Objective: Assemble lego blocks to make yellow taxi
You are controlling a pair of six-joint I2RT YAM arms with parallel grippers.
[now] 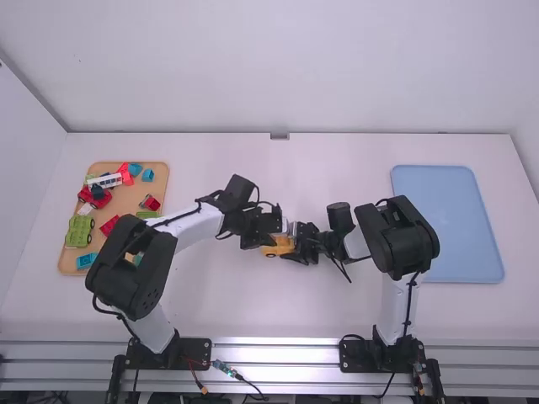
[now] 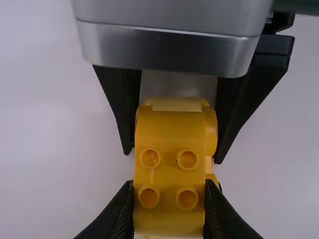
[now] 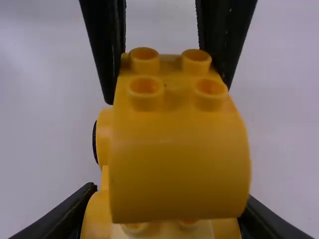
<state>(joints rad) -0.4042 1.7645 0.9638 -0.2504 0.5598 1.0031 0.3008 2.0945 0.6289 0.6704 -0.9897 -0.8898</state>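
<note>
In the high view, my left gripper (image 1: pixel 264 240) and my right gripper (image 1: pixel 303 244) meet mid-table at a yellow car-shaped piece (image 1: pixel 279 247). The left wrist view has my left gripper (image 2: pixel 169 196) shut on a yellow block (image 2: pixel 169 172) with four studs on top, above a yellow base (image 2: pixel 211 130); the other gripper's fingers flank the base. Seen from the right wrist, the studded block (image 3: pixel 174 164) lies over the wheeled yellow base (image 3: pixel 102 137), and my right gripper (image 3: pixel 167 211) is shut on that base. Whether block and base are fully joined I cannot tell.
An orange-brown tray (image 1: pixel 126 202) at the left holds several red, blue and green blocks and a white-topped piece (image 1: pixel 104 180). To the right, behind the right arm, lies a light blue tray (image 1: pixel 459 223). The two grippers are very close together.
</note>
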